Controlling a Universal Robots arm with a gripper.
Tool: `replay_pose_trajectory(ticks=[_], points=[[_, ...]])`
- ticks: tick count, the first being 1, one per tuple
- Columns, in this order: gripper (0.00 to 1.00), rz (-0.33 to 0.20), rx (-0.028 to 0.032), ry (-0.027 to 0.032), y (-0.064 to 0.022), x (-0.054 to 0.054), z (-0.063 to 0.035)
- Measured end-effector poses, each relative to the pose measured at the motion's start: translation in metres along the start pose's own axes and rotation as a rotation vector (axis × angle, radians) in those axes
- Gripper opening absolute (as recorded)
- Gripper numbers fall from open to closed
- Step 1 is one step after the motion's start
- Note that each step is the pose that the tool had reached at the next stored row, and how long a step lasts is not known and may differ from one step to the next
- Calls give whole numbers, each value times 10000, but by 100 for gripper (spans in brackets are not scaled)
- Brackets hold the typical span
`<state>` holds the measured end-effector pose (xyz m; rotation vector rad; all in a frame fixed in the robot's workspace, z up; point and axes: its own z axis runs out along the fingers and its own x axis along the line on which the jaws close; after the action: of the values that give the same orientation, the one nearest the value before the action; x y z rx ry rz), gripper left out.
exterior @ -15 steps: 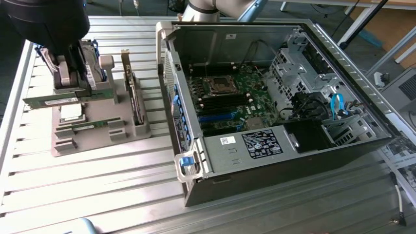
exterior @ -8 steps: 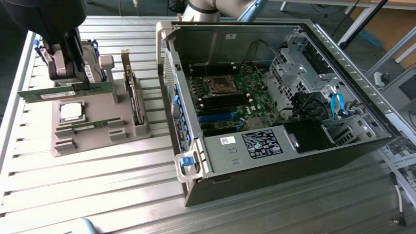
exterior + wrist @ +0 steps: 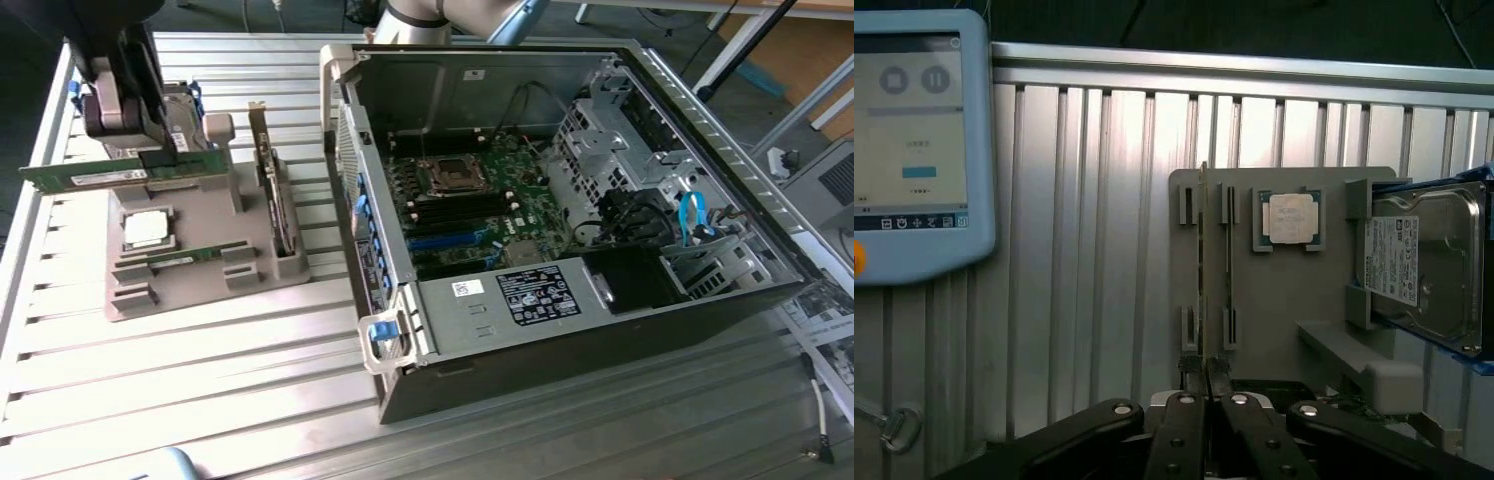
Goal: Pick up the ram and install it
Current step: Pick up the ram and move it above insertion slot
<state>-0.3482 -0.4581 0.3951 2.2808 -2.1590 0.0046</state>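
Exterior view, 9 to 3 o'clock. We note gripper (image 3: 150,158) at 10 o'clock, fingers pinching ram (image 3: 80,177). Ram is held level above grey fixture (image 3: 200,285). Processor (image 3: 147,228) lies in fixture pocket at 6 o'clock of gripper. Expansion card (image 3: 276,200) stands on edge at 3 o'clock of processor. Open computer case (image 3: 427,90) with motherboard (image 3: 487,215) exposed sits at 3 o'clock of fixture. In wrist view we see ram edge-on between fingertips.

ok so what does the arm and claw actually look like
The claw is black, built of jointed link bars studded with round silver pins. In the exterior view its body is dark above a pale grey block. The arm is a silver-grey tube with a light blue joint cap.
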Motion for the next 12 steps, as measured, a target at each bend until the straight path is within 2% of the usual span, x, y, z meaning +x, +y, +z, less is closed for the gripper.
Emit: replay_pose_trajectory(ticks=[2,8,12], points=[[12,0,1,-1,-2,0,-72],[12,0,1,-1,-5,1,-203],[12,-1,2,-1,-5,1,-213]])
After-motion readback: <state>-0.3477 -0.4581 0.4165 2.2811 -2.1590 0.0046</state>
